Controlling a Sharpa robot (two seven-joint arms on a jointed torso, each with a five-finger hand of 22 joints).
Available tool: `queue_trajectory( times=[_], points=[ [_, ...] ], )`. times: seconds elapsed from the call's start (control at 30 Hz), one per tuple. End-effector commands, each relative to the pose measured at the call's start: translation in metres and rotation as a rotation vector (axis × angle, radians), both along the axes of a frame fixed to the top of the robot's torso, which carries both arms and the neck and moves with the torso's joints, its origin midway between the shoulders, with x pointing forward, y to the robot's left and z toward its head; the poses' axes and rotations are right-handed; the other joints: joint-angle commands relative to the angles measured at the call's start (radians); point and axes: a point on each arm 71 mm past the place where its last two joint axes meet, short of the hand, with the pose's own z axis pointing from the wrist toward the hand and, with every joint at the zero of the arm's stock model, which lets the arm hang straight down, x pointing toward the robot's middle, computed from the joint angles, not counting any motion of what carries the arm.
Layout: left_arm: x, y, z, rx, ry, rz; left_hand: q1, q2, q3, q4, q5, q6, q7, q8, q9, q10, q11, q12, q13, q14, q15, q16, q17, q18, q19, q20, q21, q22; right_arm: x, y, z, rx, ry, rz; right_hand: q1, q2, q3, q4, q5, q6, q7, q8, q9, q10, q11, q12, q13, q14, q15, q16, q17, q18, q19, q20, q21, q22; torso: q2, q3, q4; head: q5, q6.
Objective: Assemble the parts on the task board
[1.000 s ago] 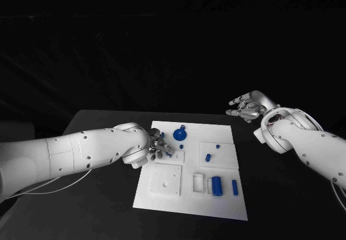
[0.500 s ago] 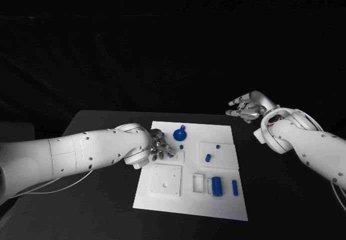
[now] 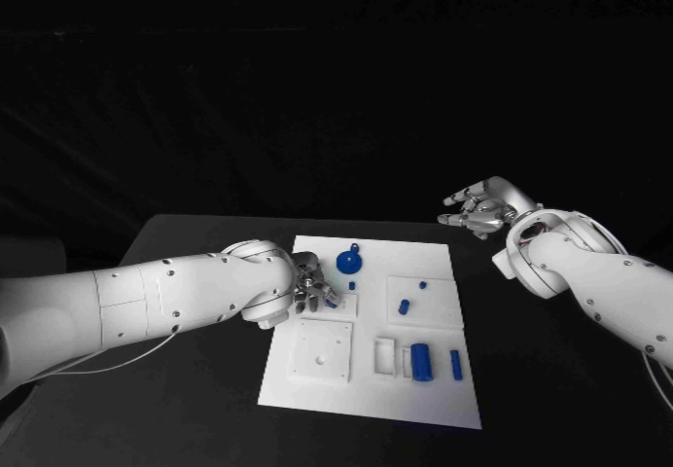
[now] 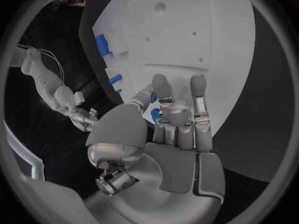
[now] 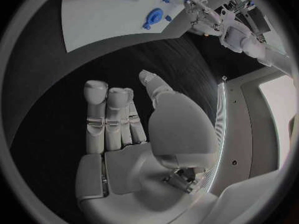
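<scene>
Over on the black surface (image 3: 183,389) the white task board (image 3: 368,384) lies in the middle, with the small blue parts scattered across it. At its far end sits a round blue disc (image 3: 349,262) with a little peg just beyond it. Two short blue pegs (image 3: 406,305) lie in a shallow square recess toward the right side of the board, and nearer the robot a fat blue cylinder (image 3: 421,361) lies beside a slimmer blue bar (image 3: 456,364), next to a raised white rectangular frame. A square white plate with a few holes occupies the near left part of the board.

The left hand (image 3: 311,288) is down at the board's left edge, close to the disc, its fingers (image 4: 163,92) reaching over a small white pad. From the left wrist view something blue shows between the fingertips and the thumb, but I cannot tell whether the hand actually pinches it or merely hovers above it.

The right hand (image 3: 481,209) hangs well apart from the board, off past its far right corner above the dark surface. From the right wrist view its fingers (image 5: 111,117) stand straight side by side with the thumb set off from them, and nothing lies in the palm.
</scene>
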Motion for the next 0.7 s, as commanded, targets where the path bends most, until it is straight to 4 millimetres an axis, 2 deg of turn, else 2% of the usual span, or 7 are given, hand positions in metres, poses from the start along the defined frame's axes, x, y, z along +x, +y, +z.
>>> queue_trajectory(
  times=[0.03, 0.37, 0.7],
  points=[
    [-0.0018, -0.0004, -0.0022, 0.058, 0.0, -0.037, 0.013, 0.005, 0.004, 0.0, -0.004, 0.239, -0.124, 0.002, 0.586, 0.043, -0.01, -0.004, -0.001, 0.003, 0.001, -0.002, 0.001, -0.011, 0.008, -0.002, -0.009, 0.005, -0.0003, 0.0015, -0.0005, -0.002, 0.007, 0.015, -0.007, -0.001, 0.005, -0.001, 0.003, 0.004, 0.0, -0.004, -0.002, -0.005, 0.0, 0.003, -0.001, -0.005, -0.001, -0.002, -0.001, 0.014, 0.036, 0.002, -0.005, 0.071, 0.0, -0.0005, 0.0003, 0.0, 0.0],
    [-0.0019, -0.0007, -0.0017, 0.064, -0.013, -0.04, 0.012, 0.007, 0.007, -0.003, 0.002, 0.24, -0.123, 0.002, 0.585, 0.043, -0.01, -0.003, -0.001, 0.004, 0.001, -0.001, 0.002, -0.011, 0.012, -0.001, -0.019, 0.017, -0.0003, 0.0019, -0.0005, 0.0, 0.007, 0.016, -0.009, 0.0, 0.004, 0.0, 0.005, 0.004, 0.0, -0.004, -0.002, -0.005, 0.0, 0.004, -0.001, -0.005, -0.001, -0.002, -0.002, 0.014, 0.037, 0.002, -0.006, 0.071, 0.0, -0.0006, 0.0001, 0.002, 0.0],
    [-0.0007, 0.0045, 0.0043, -0.021, -0.089, 0.03, 0.003, 0.009, 0.015, -0.004, 0.002, 0.244, -0.126, 0.004, 0.592, 0.043, -0.012, 0.005, 0.002, 0.012, -0.002, 0.001, 0.003, -0.011, 0.024, -0.005, -0.028, 0.031, -0.0003, 0.0009, -0.0006, 0.0, 0.007, 0.014, -0.01, 0.0, 0.006, 0.001, 0.007, 0.005, 0.0, -0.004, -0.002, -0.005, 0.0, 0.004, -0.002, -0.005, -0.001, -0.002, -0.001, 0.014, 0.037, 0.002, -0.007, 0.071, 0.0, -0.0001, 0.0001, 0.001, 0.0]
  ],
)
